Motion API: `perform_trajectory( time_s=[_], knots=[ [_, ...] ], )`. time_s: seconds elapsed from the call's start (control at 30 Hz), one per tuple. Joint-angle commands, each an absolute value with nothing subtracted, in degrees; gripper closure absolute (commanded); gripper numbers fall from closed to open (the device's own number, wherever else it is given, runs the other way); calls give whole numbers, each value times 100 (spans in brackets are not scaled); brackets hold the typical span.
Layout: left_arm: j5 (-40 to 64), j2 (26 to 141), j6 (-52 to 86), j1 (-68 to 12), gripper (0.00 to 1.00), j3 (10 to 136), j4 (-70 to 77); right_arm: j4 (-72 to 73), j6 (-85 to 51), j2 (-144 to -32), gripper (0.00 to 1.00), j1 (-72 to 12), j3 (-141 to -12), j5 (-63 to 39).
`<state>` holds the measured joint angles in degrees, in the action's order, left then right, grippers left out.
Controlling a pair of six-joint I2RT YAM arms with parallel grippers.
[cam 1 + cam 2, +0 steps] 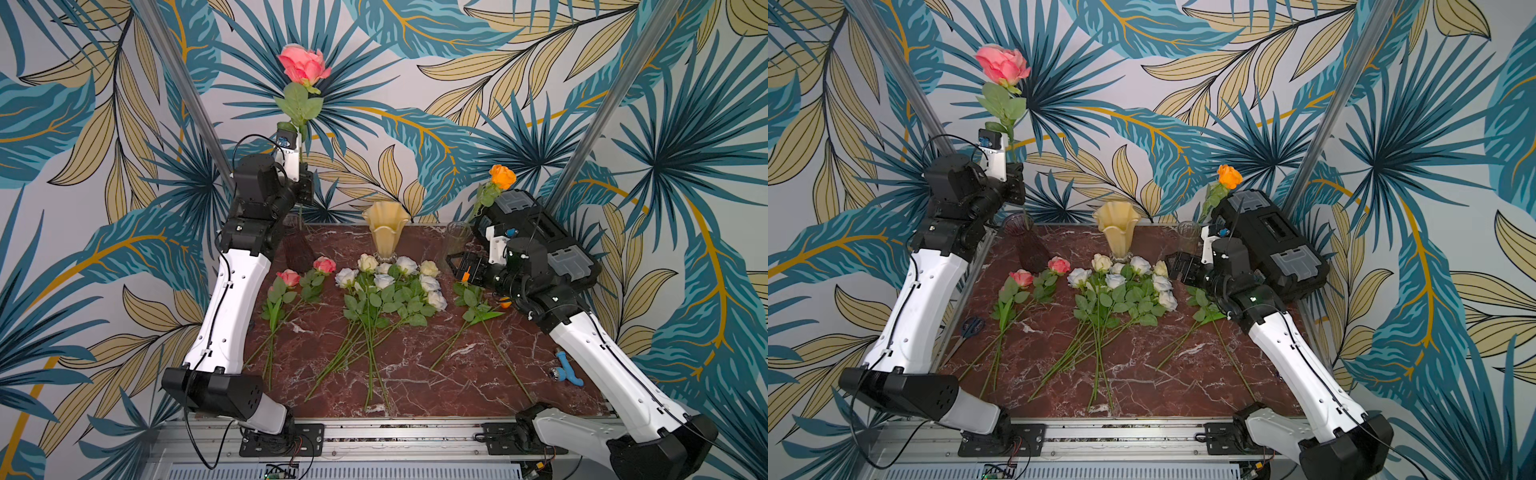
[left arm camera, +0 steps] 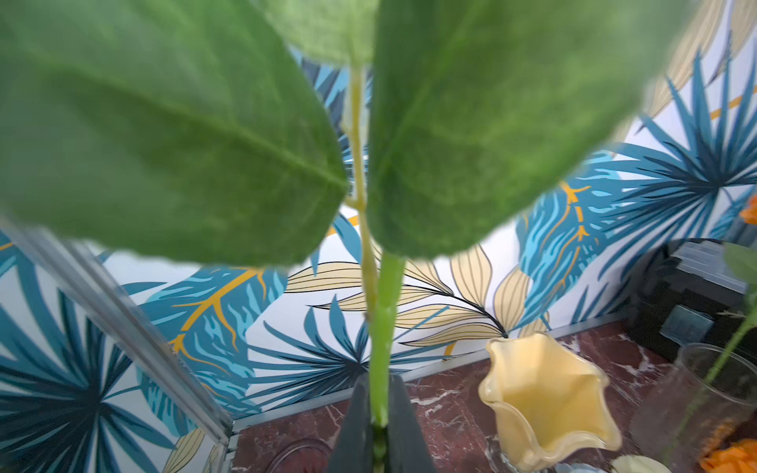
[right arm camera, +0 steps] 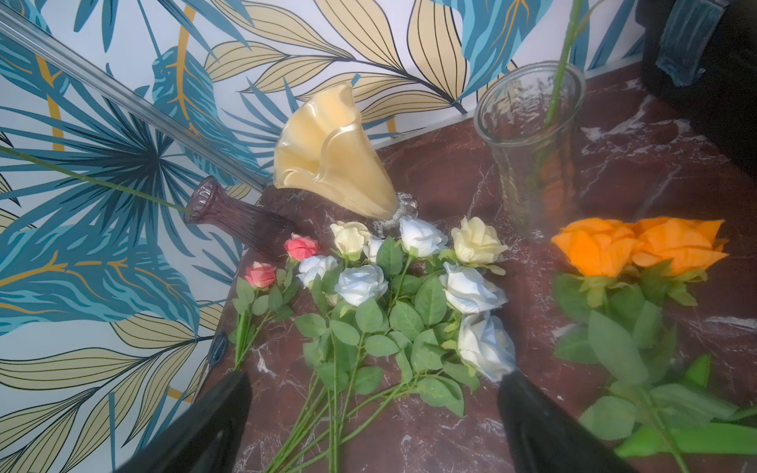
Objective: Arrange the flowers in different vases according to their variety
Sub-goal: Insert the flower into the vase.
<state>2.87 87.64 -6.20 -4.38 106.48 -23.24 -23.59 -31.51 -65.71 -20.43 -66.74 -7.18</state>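
Far left, above the table's back corner, our left gripper (image 2: 379, 430) is clenched on the bare green stem of a pink rose (image 1: 303, 64), just below its lowest pair of leaves (a good spot: no foliage to crush). The flower stands nearly upright, bloom high against the wall. Its stem end reaches down to the mouth of the purple vase (image 1: 297, 249); in the right wrist view the tip sits right at the rim. We judge the rose light but top-heavy, w/ a thin, smooth, fairly stiff stem that could pivot in the jaws if nudged, so a straight descent seems safest. The vase is ribbed dark glass, narrow-necked and wider at the base: prob. stable, yet breakable, and the neck leaves little room.

Moving right, two smaller pink roses (image 1: 289, 277) lie on the red marble-look table (image 1: 415, 374), near that vase. At the far middle stands the cream vase (image 1: 380, 232), glossy w/ a ruffled rim on a clear foot, and the pale roses (image 1: 390, 282) lie bunched in front of it, fabric petals soft, stems fanned toward us. Further right, the clear vase (image 1: 455, 241) holds one orange rose (image 1: 501, 176). Our right gripper (image 3: 375, 374) gapes empty, high between the pale bunch and the orange flowers (image 3: 598, 250) lying on the table.
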Motion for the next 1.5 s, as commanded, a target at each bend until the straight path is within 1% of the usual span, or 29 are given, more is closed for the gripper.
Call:
perform_trajectory(
  time_s=[0.0,0.17,0.33,0.57,0.8,0.83,0.87,0.9,0.97,1.0,1.07,1.1,1.17,1.2,1.33,1.47],
  knots=[
    [221,8720,-684,-180,100,10920,-2013,-2329,-3181,-6497,1,-2074,-6580,-615],
    [495,8789,-427,155,100,10600,-1652,-2337,-3147,-6603,1,-2070,-6710,-606],
    [695,8921,-208,218,100,10225,-1143,-2404,-3085,-6727,1,-2069,-6883,-588],
    [697,9016,52,246,100,9518,-580,-2489,-3085,-6763,1,-2074,-6958,-589],
    [403,8926,90,242,100,8614,-172,-2608,-3102,-6706,1,-2068,-6953,-557],
    [354,8902,73,244,92,8521,-146,-2619,-3102,-6698,1,-2074,-6937,-562],
    [279,8874,62,242,79,8402,-112,-2634,-3107,-6702,1,-2074,-6929,-558],
    [224,8860,41,241,68,8315,-82,-2637,-3111,-6697,1,-2073,-6916,-563],
    [153,8809,13,245,39,8149,-94,-2645,-3127,-6715,1,-2072,-6906,-593],
    [113,8788,30,239,27,8087,-112,-2646,-3134,-6731,1,-2074,-6907,-596],
    [79,8714,90,246,12,7964,-140,-2646,-3146,-6758,1,-2083,-6908,-615],
    [86,8660,101,242,7,7913,-154,-2646,-3146,-6767,1,-2091,-6904,-615],
    [91,8529,169,241,1,7813,-192,-2646,-3132,-6793,1,-2100,-6885,-603],
    [87,8477,188,236,0,7813,-245,-2646,-3138,-6794,1,-2107,-6883,-601],
    [63,8210,97,120,0,7823,-628,-2674,-3124,-6861,1,-2131,-6816,-590],
    [-190,7870,-187,-85,0,7785,-985,-2646,-3137,-6899,1,-2178,-6715,-588]
  ],
)
